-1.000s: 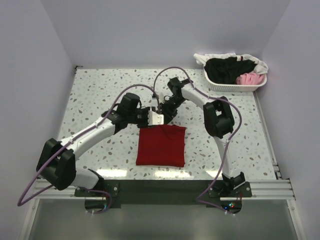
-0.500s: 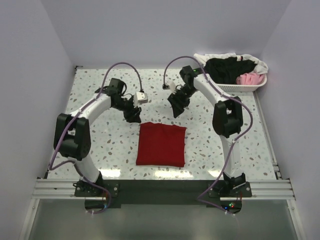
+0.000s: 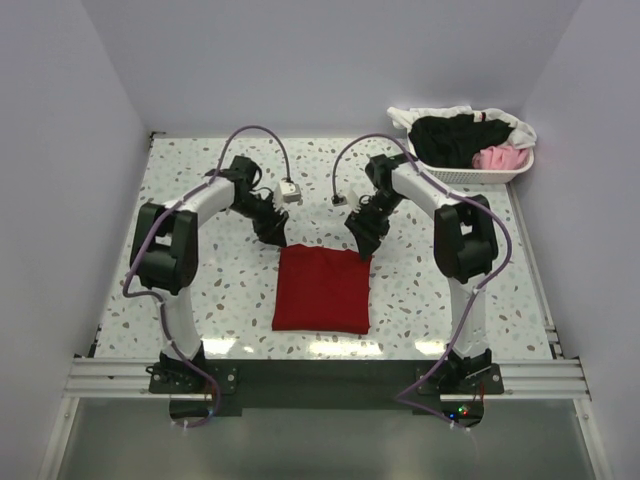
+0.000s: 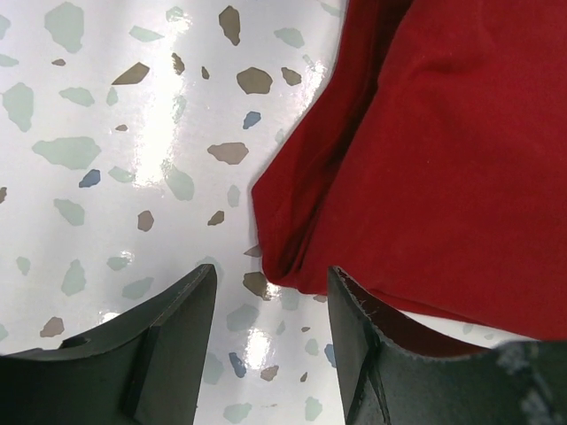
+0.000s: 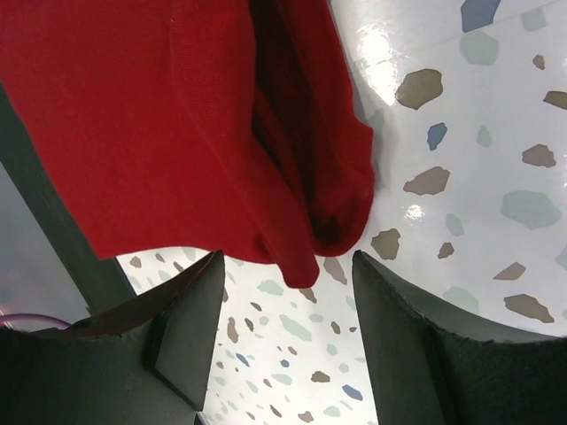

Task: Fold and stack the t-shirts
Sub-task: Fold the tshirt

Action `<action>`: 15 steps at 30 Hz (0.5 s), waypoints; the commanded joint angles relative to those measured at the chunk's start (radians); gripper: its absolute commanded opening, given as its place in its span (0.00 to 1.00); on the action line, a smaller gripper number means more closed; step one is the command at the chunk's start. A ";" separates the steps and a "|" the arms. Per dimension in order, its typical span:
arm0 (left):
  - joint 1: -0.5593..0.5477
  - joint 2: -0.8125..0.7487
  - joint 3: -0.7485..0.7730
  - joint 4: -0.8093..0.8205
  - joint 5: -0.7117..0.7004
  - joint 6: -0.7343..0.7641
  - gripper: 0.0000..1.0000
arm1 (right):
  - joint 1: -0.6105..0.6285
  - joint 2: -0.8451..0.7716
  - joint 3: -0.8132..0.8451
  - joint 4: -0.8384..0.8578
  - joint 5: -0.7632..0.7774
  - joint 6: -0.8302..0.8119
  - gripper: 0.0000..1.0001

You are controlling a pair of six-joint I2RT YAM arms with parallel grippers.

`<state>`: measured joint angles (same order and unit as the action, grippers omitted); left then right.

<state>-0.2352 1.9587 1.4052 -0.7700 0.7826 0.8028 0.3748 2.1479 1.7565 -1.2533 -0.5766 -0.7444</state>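
Left claw (image 3: 272, 232) stands partly open and holds nothing; seen from its wrist camera (image 4: 270, 283), its two dark fingers (image 4: 168, 332) frame the far left corner of the dark red t-shirt (image 4: 443, 159), which lies just ahead of the tips. Whether the finger on the shirt's side touches the cloth cannot be told. Right claw (image 3: 362, 240) is likewise partly open and empty; seen from its own wrist camera (image 5: 288, 266), the far right corner of the same shirt (image 5: 159, 115) hangs in view just beyond the gap between the fingers (image 5: 186, 328), its folded layers visible at the edge. From overhead, the dark red t-shirt (image 3: 323, 290) lies folded into a rough rectangle, flat on the speckled table (image 3: 200, 200), centred near the front between the two arms, with one claw at each of its two far corners. White slotted basket (image 3: 440, 172) sits at the far right corner of the table, well apart from both claws. It contains a black garment (image 3: 455, 138), a pink garment (image 3: 500, 157) at its right end, and a white garment (image 3: 440, 113) draped over the rear rim.
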 commanded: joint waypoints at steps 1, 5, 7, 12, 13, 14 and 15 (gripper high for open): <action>-0.003 0.032 0.043 -0.031 0.041 -0.008 0.58 | -0.001 -0.043 -0.002 0.023 -0.028 -0.027 0.63; -0.010 0.048 0.031 -0.032 0.044 -0.004 0.58 | -0.001 -0.042 -0.012 0.034 -0.031 -0.032 0.56; -0.013 0.058 0.026 -0.031 0.043 -0.007 0.57 | 0.001 -0.033 -0.012 0.031 -0.032 -0.036 0.51; -0.016 0.077 0.032 -0.038 0.043 -0.005 0.51 | -0.001 -0.033 -0.011 0.025 -0.045 -0.042 0.38; -0.016 0.077 0.032 -0.052 0.047 0.005 0.49 | -0.001 -0.036 -0.012 0.025 -0.046 -0.042 0.34; -0.016 0.077 0.034 -0.058 0.050 0.010 0.46 | -0.001 -0.036 -0.014 0.028 -0.046 -0.039 0.31; -0.016 0.074 0.034 -0.066 0.053 0.015 0.42 | -0.001 -0.039 -0.015 0.034 -0.046 -0.033 0.27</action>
<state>-0.2485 2.0369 1.4113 -0.7990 0.7891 0.8028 0.3740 2.1479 1.7458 -1.2366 -0.5934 -0.7677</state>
